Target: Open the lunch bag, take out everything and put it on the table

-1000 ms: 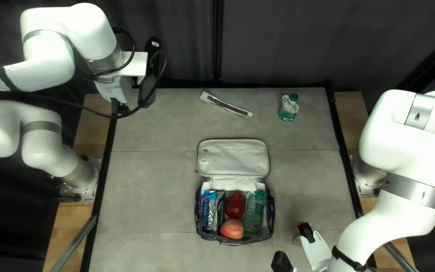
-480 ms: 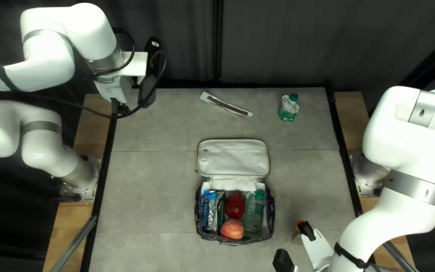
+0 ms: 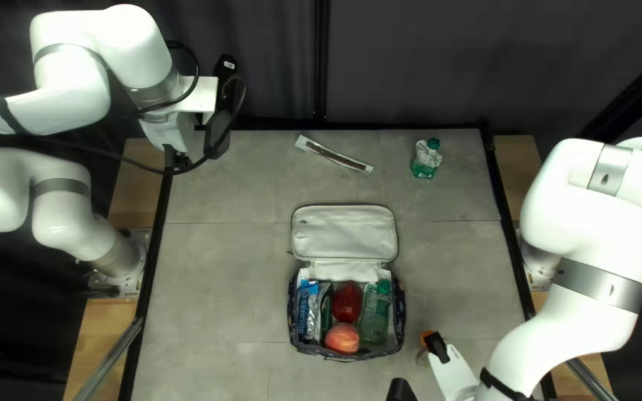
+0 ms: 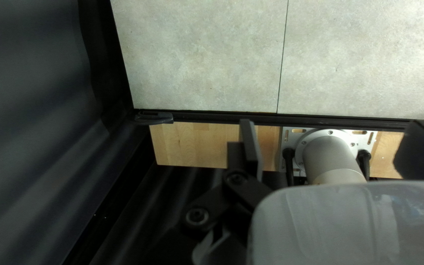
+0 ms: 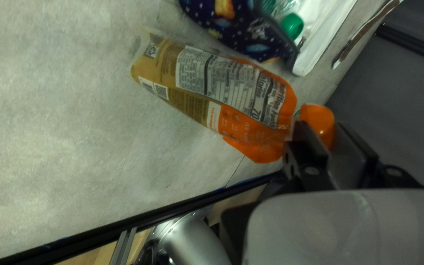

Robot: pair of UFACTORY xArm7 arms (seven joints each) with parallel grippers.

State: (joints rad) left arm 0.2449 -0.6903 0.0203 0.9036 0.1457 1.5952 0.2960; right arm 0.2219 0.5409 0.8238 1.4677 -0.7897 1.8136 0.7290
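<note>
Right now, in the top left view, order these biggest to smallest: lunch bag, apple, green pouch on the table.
1. lunch bag
2. green pouch and apple: look about alike; the apple sits nearer the camera, so no ranking.

Orange pouch (image 5: 215, 97) showing printed facts panel, two square codes; blue bar wrapper (image 3: 307, 307), left inside lunch bag (image 3: 344, 233), showing white lettering.
</note>
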